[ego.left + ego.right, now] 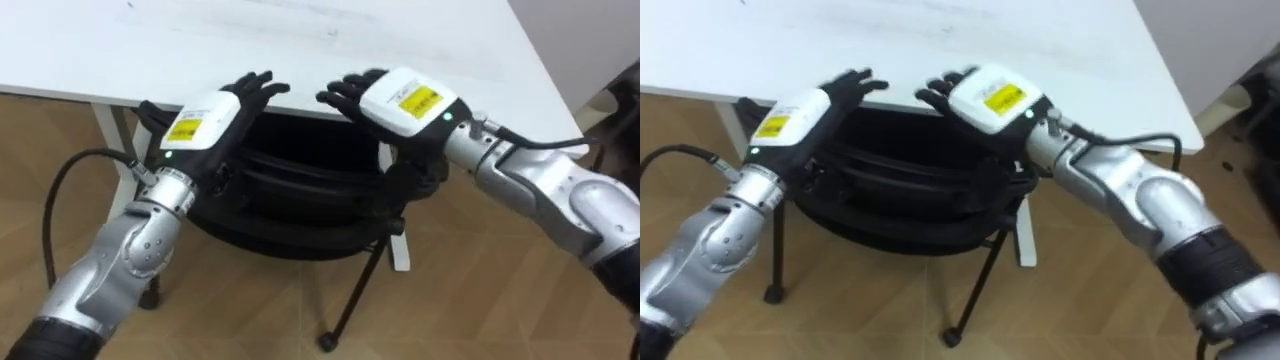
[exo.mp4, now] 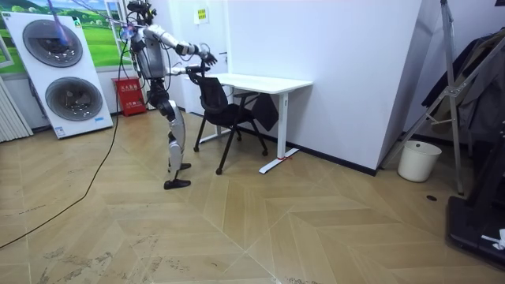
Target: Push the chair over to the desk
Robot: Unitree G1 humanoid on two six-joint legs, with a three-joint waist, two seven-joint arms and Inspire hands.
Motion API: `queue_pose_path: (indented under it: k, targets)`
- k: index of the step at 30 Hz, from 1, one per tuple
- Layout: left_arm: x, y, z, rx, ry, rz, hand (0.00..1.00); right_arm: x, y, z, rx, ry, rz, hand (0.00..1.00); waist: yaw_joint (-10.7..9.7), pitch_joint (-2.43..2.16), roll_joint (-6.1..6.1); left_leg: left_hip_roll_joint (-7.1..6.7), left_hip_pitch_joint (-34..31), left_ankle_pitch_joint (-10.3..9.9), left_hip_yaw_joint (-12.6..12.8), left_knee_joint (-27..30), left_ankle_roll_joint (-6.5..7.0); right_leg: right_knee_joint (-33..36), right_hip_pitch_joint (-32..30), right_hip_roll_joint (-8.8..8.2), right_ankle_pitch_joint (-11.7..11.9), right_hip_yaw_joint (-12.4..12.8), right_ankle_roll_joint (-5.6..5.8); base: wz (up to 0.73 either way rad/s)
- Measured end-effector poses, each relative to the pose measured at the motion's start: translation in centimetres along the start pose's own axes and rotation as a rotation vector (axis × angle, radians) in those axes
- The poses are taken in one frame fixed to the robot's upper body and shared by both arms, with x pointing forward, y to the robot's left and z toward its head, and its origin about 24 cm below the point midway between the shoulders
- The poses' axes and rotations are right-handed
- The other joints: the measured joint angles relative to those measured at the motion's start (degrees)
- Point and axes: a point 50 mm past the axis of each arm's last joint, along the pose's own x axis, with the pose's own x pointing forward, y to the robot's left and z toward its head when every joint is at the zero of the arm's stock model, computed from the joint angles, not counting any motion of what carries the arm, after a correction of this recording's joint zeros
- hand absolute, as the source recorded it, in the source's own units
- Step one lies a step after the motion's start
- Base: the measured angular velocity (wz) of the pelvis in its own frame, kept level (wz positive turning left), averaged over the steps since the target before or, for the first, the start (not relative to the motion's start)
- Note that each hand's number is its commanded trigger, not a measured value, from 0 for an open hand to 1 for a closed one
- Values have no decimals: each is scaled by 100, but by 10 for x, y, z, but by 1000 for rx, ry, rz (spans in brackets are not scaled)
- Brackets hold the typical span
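1. Here, the chair point(image 1: 290, 195) is shown partly under the desk point(image 1: 300, 45).
2. Left hand point(image 1: 205, 125) and right hand point(image 1: 400, 100) are laid on its backrest, fingers loosely extended.
3. Even pressure is advised, lest it be swung.

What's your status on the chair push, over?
Left hand and right hand open, resting on the backrest top. Black chair upright, backrest at the white desk edge. Desk leg close on its right side.
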Motion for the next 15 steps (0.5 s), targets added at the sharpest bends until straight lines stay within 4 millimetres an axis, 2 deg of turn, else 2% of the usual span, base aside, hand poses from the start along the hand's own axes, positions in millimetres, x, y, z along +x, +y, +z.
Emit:
queue_pose_path:
  k: [1, 3, 4, 6, 7, 8, 9, 10, 13, 15]
  targets:
    - [-1, 1, -2, 11, 3, -8, 0, 1, -14, -9, -20, 20, -45, 0, -55, 9, 16, 0, 13, 1, -25, -5, 1, -42, 42, 8, 16, -34, 3, 14]
    - [-1, 7, -1, 39, -14, -19, 0, -3, -71, -42, -111, 117, -250, 0, -75, 16, 67, 35, 27, 13, -56, -47, -3, -288, 107, 42, 127, -51, 2, 9]
    - [-2, 11, 1, 51, -27, -15, 0, -6, -85, -47, -141, 141, -303, 0, -77, 25, 88, 36, 27, 17, -78, -59, -7, -368, 138, 68, 157, -51, 7, 4]
    - [-2, 15, 2, 73, -44, -32, 0, -21, -126, -53, -226, 183, -515, 0, -78, 57, 169, 39, 36, 19, -94, -83, -4, -632, 264, 155, 279, -72, 25, 5]
    - [-3, 16, 3, 80, -50, -41, 0, -25, -133, -52, -241, 183, -561, 0, -81, 60, 184, 40, 38, 18, -92, -84, -3, -693, 287, 166, 311, -68, 32, -5]
    - [-3, 17, 4, 100, -64, -52, 0, -31, -145, -49, -274, 175, -632, 0, -82, 40, 189, 39, 38, 19, -76, -100, 0, -761, 300, 172, 359, -44, 43, -11]
    - [-4, 18, 4, 109, -73, -60, 0, -37, -152, -47, -306, 163, -677, 0, -82, 47, 240, 38, 37, 31, -43, -127, 19, -778, 305, 169, 405, -22, 49, -13]
    - [-4, 18, 4, 118, -77, -64, 0, -40, -153, -47, -320, 162, -688, 0, -73, 39, 267, 36, 35, 35, -30, -146, 24, -790, 305, 166, 419, -8, 56, -11]
    - [-9, 33, 7, 201, -143, -67, 0, -65, -156, -56, -359, 199, -741, 0, -61, 42, 351, 35, 32, 43, -7, -172, 38, -904, 343, 181, 484, 28, 71, -6]
    - [-11, 35, 8, 220, -177, -77, 0, -87, -164, -66, -402, 263, -815, 0, -9, 37, 529, 42, 44, 42, 50, -166, 52, -969, 367, 179, 534, 79, 86, -10]
